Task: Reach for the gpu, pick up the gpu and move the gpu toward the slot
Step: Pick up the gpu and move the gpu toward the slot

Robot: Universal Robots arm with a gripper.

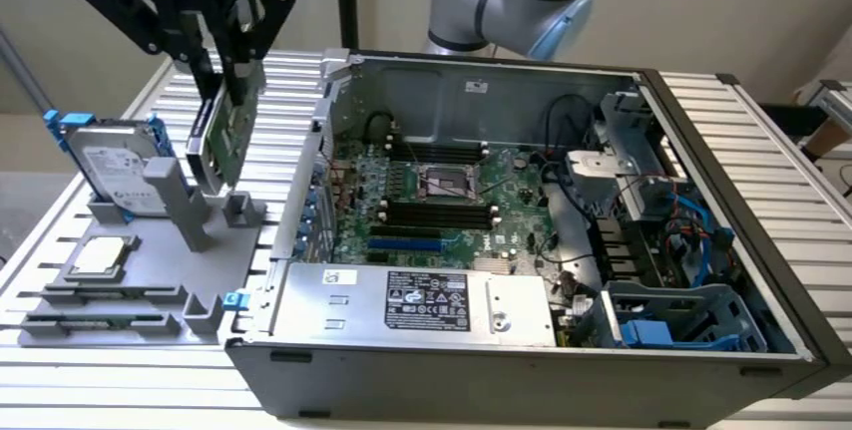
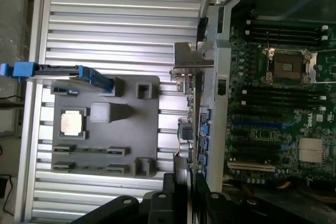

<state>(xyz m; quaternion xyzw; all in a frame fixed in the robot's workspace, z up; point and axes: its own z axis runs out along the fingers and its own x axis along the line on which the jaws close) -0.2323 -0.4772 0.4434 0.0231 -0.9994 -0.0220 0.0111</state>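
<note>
The gpu [image 1: 229, 131], a thin green card with a silver bracket [image 2: 192, 57], hangs upright and edge-on in my gripper [image 1: 223, 66], which is shut on its top edge. It sits just above the grey holder [image 1: 147, 300], on the side nearest the open computer case [image 1: 306, 166]. In the wrist view the gpu [image 2: 189, 129] runs away from my gripper [image 2: 185, 182], over the gap between the holder [image 2: 126, 140] and the case wall [image 2: 218, 87]. The motherboard's expansion slots [image 1: 399, 243] [image 2: 257, 124] lie inside the case, to the exterior view's right of the card.
A silver hard drive in a blue frame [image 1: 114, 166] [image 2: 58, 72] stands on the holder, and a small square chip [image 1: 104, 255] [image 2: 72, 121] lies flat on it. The power supply [image 1: 413, 300] fills the case's near side. A ribbed metal table [image 1: 785, 211] carries everything.
</note>
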